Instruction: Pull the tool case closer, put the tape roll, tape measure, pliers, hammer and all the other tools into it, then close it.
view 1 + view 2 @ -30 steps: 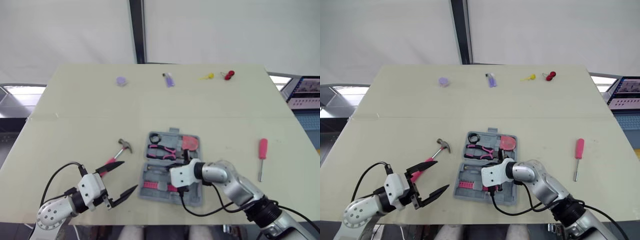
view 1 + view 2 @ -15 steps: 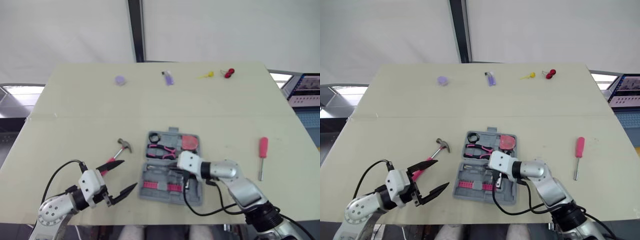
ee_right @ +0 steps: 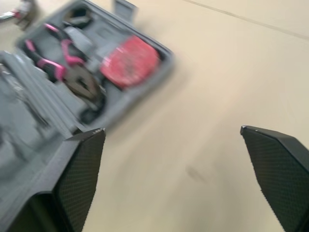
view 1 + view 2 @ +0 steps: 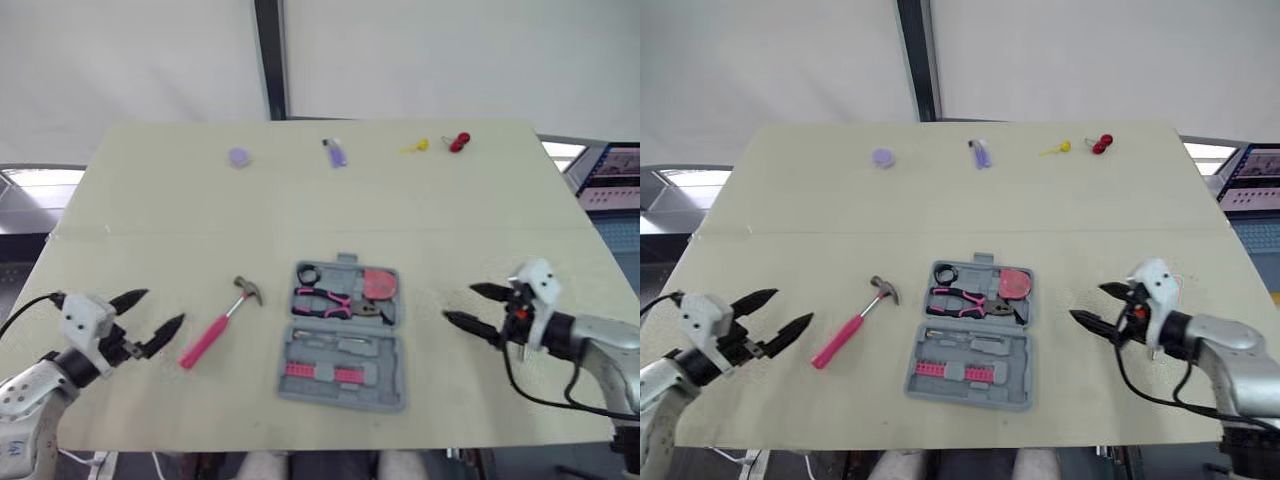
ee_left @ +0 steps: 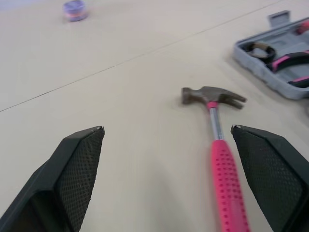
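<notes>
Hammer (image 4: 220, 322) lies on the table (image 4: 300, 210) between the open case (image 4: 343, 340) and the left gripper (image 4: 163, 307), pink handle slanting toward that nearer gripper, which gapes wide and empty. The right gripper (image 4: 459, 303), likewise spread and empty, hangs right of the case.

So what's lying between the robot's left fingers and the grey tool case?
The hammer. Its pink handle end is nearer the left fingers and its metal head is nearer the tool case. Both eye views show it.
</notes>
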`<state>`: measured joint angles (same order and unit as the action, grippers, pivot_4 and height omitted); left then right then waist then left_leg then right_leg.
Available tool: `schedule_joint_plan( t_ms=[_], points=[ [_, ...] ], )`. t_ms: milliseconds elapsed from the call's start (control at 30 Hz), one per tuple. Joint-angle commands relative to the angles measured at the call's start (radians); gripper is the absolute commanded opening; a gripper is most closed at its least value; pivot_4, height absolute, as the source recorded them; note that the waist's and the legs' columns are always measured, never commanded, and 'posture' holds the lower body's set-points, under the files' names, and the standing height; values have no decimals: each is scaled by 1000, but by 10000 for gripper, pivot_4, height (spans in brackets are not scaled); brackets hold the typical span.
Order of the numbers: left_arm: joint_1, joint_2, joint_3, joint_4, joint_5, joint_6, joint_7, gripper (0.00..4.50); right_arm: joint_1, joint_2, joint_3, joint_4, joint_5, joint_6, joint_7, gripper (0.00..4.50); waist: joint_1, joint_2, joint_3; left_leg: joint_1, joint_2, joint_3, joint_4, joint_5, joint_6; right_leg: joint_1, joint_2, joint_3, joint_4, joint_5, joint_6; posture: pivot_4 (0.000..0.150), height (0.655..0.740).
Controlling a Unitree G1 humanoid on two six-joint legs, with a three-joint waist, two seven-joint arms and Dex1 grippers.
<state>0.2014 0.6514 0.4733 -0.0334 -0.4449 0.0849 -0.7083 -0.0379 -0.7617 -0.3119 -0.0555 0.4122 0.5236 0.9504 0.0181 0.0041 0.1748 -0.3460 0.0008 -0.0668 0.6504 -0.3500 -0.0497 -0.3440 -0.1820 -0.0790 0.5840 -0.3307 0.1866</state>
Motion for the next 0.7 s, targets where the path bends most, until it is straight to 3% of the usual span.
schedule_joint_plan(
  t_ms=[33,133,267,433,700],
  points=[
    [19,-17,96,41,-2,-11,63,45000,32,-31,-139,109,5,-72,-22,44823,-5,0,1,1,0,0,0,0,0,0,0,0,0,0,0,1500,7400],
    [45,-36,136,68,-7,-1,93,45000,66,-39,-194,186,-5,-116,-41,44823,-7,-2,1,2,0,1,0,0,0,1,0,1,0,0,0,1500,7400],
    [46,-56,230,175,26,-28,223,45000,78,-33,-321,422,-4,-213,-117,44823,-9,-3,2,2,0,1,-1,0,0,1,0,1,0,0,0,1500,7400],
    [52,-74,245,233,42,-28,278,45000,55,-23,-353,613,-23,-343,-177,44823,-16,-4,3,3,0,1,-1,0,0,1,0,1,0,0,0,1500,7400],
    [36,-74,240,264,45,-48,296,45000,10,-26,-339,719,-17,-424,-184,44823,-21,-3,3,4,1,3,-2,0,0,2,0,2,0,0,0,1500,7400]
  ],
)
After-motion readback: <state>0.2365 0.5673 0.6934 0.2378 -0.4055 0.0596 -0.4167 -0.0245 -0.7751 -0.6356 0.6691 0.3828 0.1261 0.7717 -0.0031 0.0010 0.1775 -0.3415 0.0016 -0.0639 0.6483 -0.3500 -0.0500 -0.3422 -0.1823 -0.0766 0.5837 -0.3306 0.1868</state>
